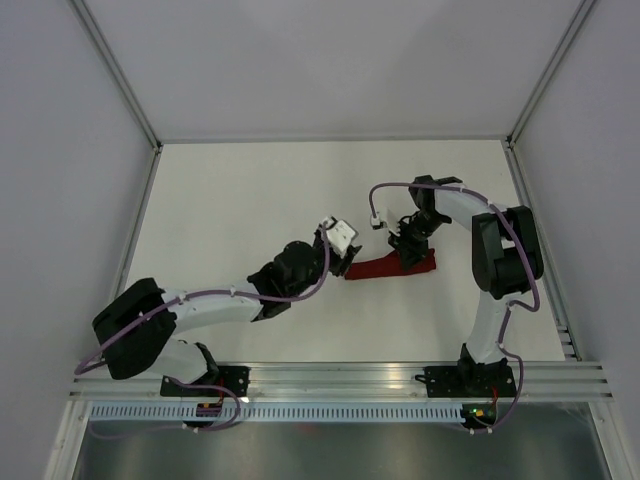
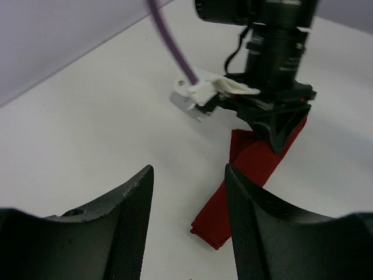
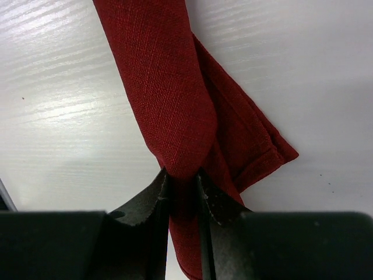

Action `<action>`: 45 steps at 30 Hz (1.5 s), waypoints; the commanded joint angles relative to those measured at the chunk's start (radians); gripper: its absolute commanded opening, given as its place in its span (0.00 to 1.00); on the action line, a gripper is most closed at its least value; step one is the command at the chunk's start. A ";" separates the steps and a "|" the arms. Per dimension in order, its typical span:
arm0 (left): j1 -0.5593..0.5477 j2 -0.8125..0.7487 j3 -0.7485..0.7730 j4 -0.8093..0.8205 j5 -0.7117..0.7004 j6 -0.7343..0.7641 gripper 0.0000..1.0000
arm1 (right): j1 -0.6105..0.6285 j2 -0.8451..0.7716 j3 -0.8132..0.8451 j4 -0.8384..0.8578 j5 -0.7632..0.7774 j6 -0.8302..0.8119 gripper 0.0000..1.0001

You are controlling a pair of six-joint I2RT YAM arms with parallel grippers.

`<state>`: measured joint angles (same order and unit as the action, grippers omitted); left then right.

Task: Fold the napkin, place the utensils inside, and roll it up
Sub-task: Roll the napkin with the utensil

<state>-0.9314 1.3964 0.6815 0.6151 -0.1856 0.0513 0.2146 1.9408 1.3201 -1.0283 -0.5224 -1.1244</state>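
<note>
The maroon napkin (image 1: 392,267) lay as a long, narrow bundle on the right half of the tabletop (image 1: 240,200), somewhat nearer its near edge than its far one. The right gripper (image 1: 410,250) was clenched on the cloth, its two dark fingers (image 3: 145,204) pinching a raised fold. From overhead that grip was hidden beneath the arm's wrist, and most of the strip showed to the left of it, with only a short tip to the right. The right wrist camera caught the pinch close up, along with the weave and a layered, hemmed corner lying flat on the white surface. The cloth's near end ran out of that frame behind the fingers. What the folds enclosed, if anything, could not be made out in any view. The left gripper (image 1: 340,262) stood released just beside the napkin's left end, holding nothing. Its wrist view showed bare tabletop between the spread fingers (image 2: 134,216), the strip's folded end beyond them, and the right gripper standing over the cloth, slightly blurred. A purple cable (image 2: 172,46) crossed the top of that view.
</note>
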 commanded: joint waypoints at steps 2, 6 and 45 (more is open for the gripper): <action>-0.142 0.088 0.006 0.098 -0.103 0.382 0.58 | 0.002 0.109 0.060 -0.026 -0.004 -0.017 0.26; -0.231 0.206 0.055 0.066 -0.089 0.528 0.60 | 0.002 0.156 0.094 -0.041 -0.004 -0.006 0.27; -0.080 0.648 0.552 -0.500 0.301 0.460 0.21 | 0.000 0.136 0.102 0.028 -0.016 0.098 0.45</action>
<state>-1.0309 2.0121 1.1732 0.2321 0.0246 0.6090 0.2066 2.0621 1.4567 -1.1313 -0.5385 -1.0382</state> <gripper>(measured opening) 0.311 0.419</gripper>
